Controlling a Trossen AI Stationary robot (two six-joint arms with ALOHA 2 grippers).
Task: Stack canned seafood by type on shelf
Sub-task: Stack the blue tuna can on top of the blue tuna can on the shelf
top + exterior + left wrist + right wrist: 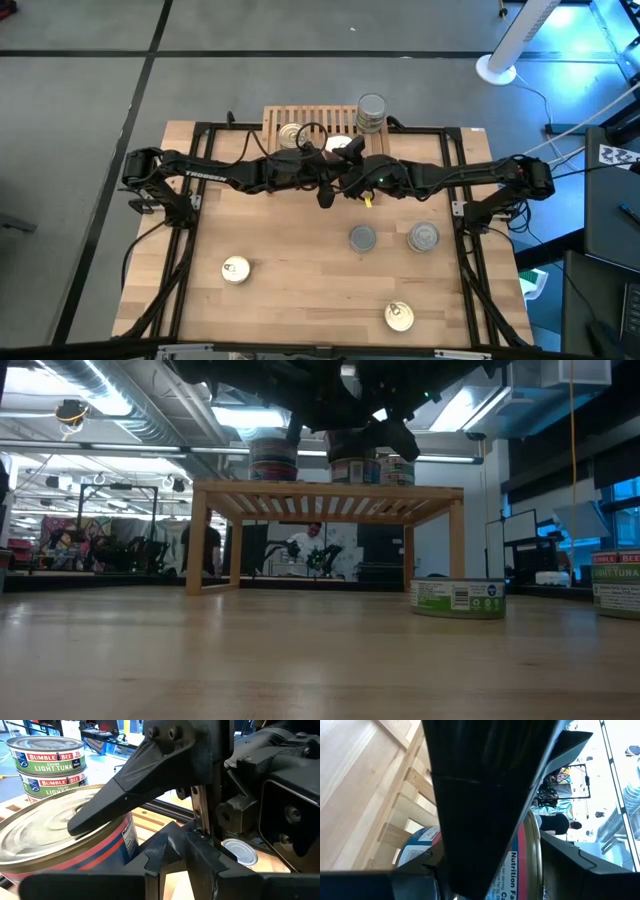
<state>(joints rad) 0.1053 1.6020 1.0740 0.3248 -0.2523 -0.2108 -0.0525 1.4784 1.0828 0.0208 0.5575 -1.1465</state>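
The light-wood shelf (280,118) (327,495) stands at the table's far edge. On its right end is a stack of silver-lidded Bumble Bee tins (371,112) (47,762). A gold-lidded stack (292,135) (273,460) stands on its left part. Between them, my right gripper (347,150) is shut on a tin with a red and blue label (127,837) (517,870) (350,468), just over the slats. My left gripper (328,185) hovers right beside it, at the shelf's near edge. My right gripper comes in level from the table's right, rolled so that one finger is above the other. Its upper finger (115,795) lies flat across the tin's lid (55,837). The lower finger and the tin's base are hidden by dark gripper parts. The tin stays upright.
Loose tins stand on the tabletop (300,290): two silver-lidded (362,238) (423,237) and two gold-lidded (235,270) (399,317). The low view shows two of them, green-labelled (458,598) (615,585). Both arms crowd the shelf's near edge. People show in the room beyond.
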